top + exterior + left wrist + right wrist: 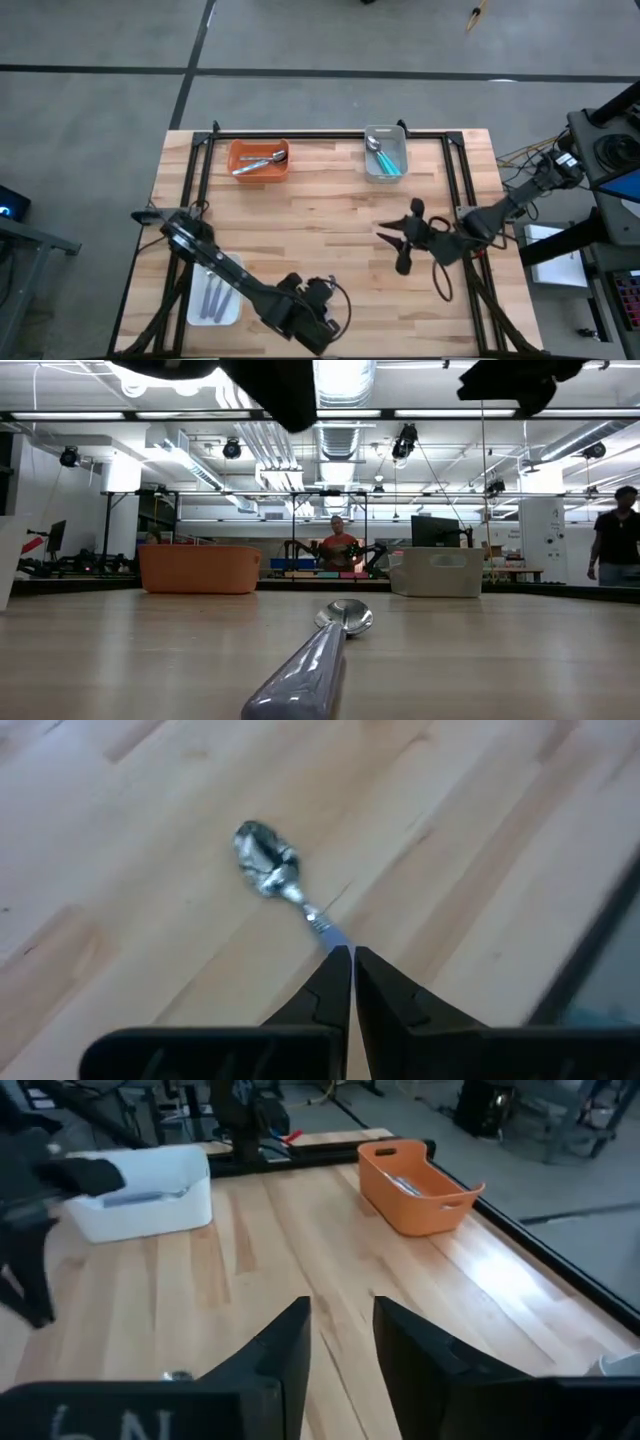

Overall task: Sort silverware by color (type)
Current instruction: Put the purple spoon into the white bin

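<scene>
1. Seen from above with the table (320, 210) as a clock face, my left pincer (352, 952) sits at about six o'clock, near the table's edge.
2. Its two fingers are pressed together, tip against tip.
3. Past those tips, in my left wrist view, a spoon (268, 862) lies flat on the bare wood. Its shiny bowl points away from the pincer and its slim handle runs in under the fingertips.
4. The low view shows that spoon resting on the boards with its pale handle towards the camera. I cannot tell whether my tips touch it.
5. My right pincer (340, 1305) hovers at roughly four o'clock, well apart from the left one. Its fingers stand apart, with only wood showing between them.
6. An orange tray (236, 150) at eleven o'clock holds silver-handled spoons (258, 162).
7. A grey tray (368, 165) at one o'clock holds teal-handled spoons (388, 158).
8. A white tray (228, 312) at about eight o'clock, partly under my left arm, holds lavender-handled spoons (213, 295).
9. Beyond the table, the low view shows a person far back in the room and another at the right edge.
</scene>
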